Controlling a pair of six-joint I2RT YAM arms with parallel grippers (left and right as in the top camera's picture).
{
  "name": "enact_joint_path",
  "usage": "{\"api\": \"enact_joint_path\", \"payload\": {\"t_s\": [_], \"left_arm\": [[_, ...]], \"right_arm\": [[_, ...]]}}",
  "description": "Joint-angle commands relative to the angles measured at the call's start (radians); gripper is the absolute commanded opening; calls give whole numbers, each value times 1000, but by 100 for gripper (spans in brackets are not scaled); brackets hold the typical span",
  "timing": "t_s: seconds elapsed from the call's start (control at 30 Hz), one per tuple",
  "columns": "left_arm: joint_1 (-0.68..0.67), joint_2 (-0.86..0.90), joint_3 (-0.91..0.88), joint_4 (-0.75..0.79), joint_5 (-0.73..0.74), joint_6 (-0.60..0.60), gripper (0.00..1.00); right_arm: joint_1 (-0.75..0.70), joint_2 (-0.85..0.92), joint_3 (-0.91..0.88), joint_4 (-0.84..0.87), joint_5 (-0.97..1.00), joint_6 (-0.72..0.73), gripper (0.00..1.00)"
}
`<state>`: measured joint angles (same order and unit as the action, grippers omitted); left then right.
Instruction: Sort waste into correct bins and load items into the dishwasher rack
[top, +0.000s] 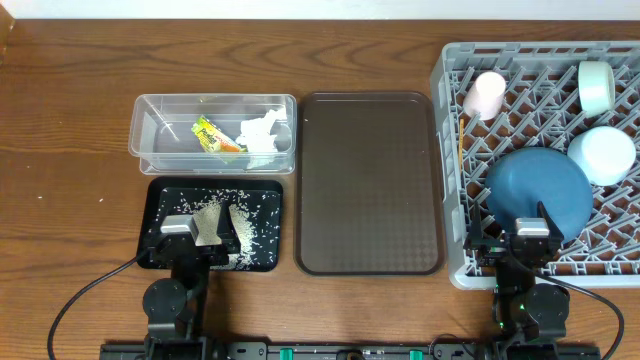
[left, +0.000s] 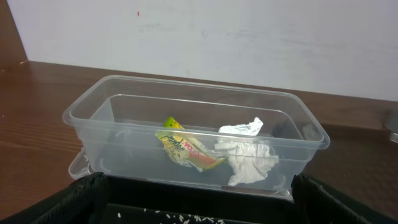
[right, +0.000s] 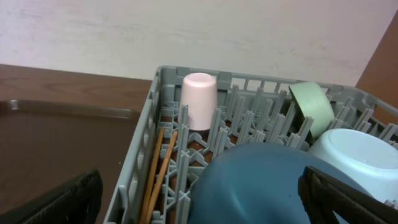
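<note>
Underneath, brown wooden table (top: 60, 150); behind the rack (right: 134, 171), pale wall (right: 186, 31).

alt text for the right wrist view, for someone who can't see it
A grey dishwasher rack fills the view, loaded with a dark blue bowl nearest the camera, a pink cup at the back, a mint bowl on its edge, a light-blue bowl at right and two chopsticks along the left wall. A brown tray lies left of it.
</note>
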<state>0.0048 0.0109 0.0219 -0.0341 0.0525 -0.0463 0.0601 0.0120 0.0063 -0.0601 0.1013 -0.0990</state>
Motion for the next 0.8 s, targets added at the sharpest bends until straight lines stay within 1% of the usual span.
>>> {"api": "enact_joint_path", "payload": {"t_s": [0.0,0.17,0.77], "left_arm": [[-13,-9,-18,-34,-19,20,96],[-40,-9,-18,-34,-19,20,96],[-41,-7,-18,-34,-19,20,96]], "right_arm": [[-7,-6,-1,-4,-1,-11,99],[-7,-6,-1,-4,-1,-11,99],[-7,-6,-1,-4,-1,-11,99]]}}
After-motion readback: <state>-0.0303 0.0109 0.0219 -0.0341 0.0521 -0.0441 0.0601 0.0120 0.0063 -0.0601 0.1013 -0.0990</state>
